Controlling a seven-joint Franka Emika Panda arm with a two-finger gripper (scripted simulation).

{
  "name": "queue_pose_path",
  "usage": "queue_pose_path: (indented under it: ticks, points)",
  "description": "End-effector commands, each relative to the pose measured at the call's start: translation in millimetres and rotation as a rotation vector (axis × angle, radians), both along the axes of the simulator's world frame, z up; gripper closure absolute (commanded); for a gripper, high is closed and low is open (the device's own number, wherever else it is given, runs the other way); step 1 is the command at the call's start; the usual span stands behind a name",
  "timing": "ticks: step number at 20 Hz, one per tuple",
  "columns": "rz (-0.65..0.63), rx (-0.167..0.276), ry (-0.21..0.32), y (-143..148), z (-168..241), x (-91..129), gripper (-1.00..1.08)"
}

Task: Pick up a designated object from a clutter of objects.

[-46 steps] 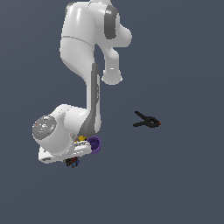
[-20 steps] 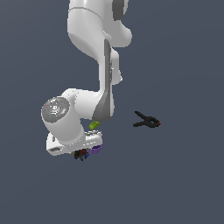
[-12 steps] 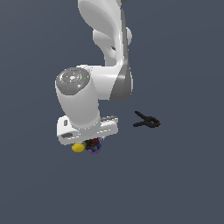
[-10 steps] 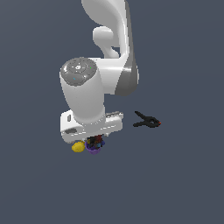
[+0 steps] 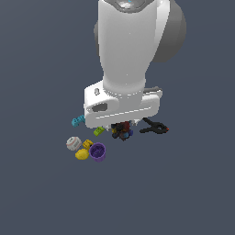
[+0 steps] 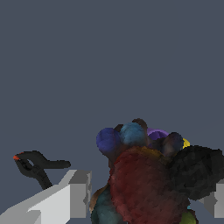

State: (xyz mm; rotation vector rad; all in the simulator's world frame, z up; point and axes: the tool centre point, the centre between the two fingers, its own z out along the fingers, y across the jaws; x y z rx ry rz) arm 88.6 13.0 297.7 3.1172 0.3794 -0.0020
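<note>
The designated object (image 5: pixel 121 131), a dark spiky lump with red and blue specks, hangs under the white hand, and my gripper (image 5: pixel 122 129) is shut on it. In the wrist view the lump (image 6: pixel 144 183) fills the space between the two grey fingers (image 6: pixel 75 192). The rest of the clutter of objects lies on the floor at the exterior view's left: a cyan block (image 5: pixel 78 120), a lime-green block (image 5: pixel 98 131), a white ball (image 5: pixel 73 143), yellow pieces (image 5: pixel 82 153) and a purple cup (image 5: pixel 97 152). The hand hides most of the fingers in the exterior view.
A black clamp (image 5: pixel 154 128) with a red tip lies on the floor just to the exterior view's right of the held lump; it also shows in the wrist view (image 6: pixel 37 166). The large white arm (image 5: pixel 128 55) fills the upper middle of the exterior view.
The arm has come up towards the exterior camera with the lump in its fingers. The ball and blocks, covered by the hand before, now show.
</note>
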Motion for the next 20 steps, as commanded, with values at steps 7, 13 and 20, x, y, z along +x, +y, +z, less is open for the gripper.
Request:
queue_pose_path:
  ticks: [7, 13, 20]
  points:
    - [-0.001, 0.000, -0.001, 56.7, 72.5, -8.8, 1.08]
    - [-0.001, 0.001, -0.001, 78.2, 99.5, -10.4, 1.08]
    - [-0.001, 0.001, -0.001, 85.3, 108.0, -9.9, 1.08]
